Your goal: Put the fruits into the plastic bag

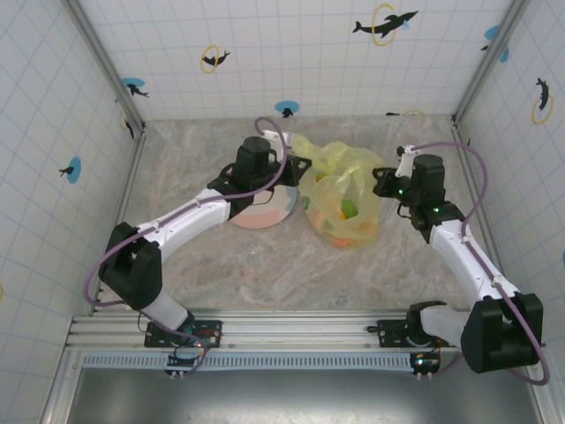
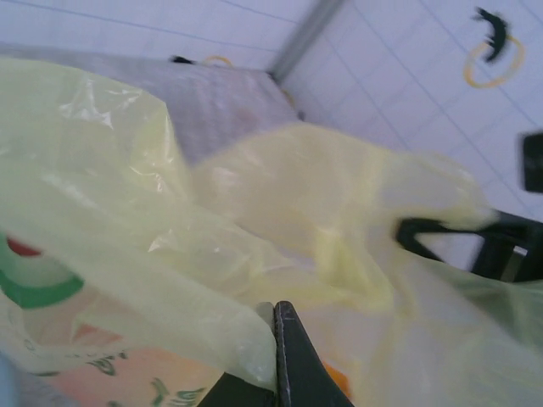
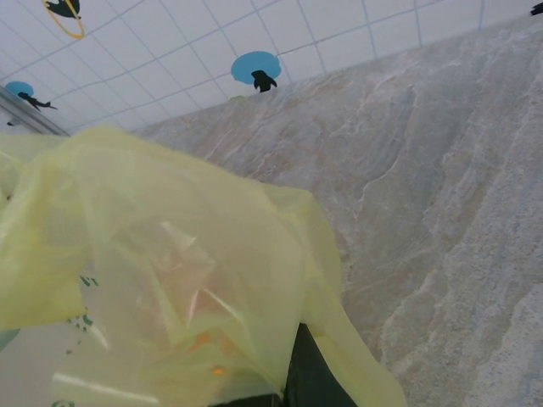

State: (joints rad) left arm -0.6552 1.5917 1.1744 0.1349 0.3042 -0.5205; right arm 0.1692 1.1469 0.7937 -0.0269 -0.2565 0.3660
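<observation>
- Centrally on the table [image 1: 265,265], the plastic bag [image 1: 340,172] stands crumpled between the left gripper [image 1: 298,166] and the right gripper [image 1: 386,183]; it sits just right of the plate [image 1: 265,212], with its top edges drawn up towards both grippers.
- Through the yellow film the fruits [image 1: 350,210] show as one green shape with orange ones beneath; their number cannot be told.
- Green printed marks [image 2: 102,365] lie on the bag in the left wrist view, with more marks [image 3: 85,280] in the right wrist view; all are too blurred to read.
- The left gripper is closed on the bag's left edge; its wrist view shows one dark finger [image 2: 293,365] with bunched film pressed against it.
- The right gripper pinches the bag's right edge; film drapes over its finger [image 3: 310,373], and the left wrist view shows the film pulled to a peak at its black fingers.
- The plate lies flat, partly under the left arm.
- Tiled walls carry dolphin stickers [image 1: 384,24]; no lettering on them.
</observation>
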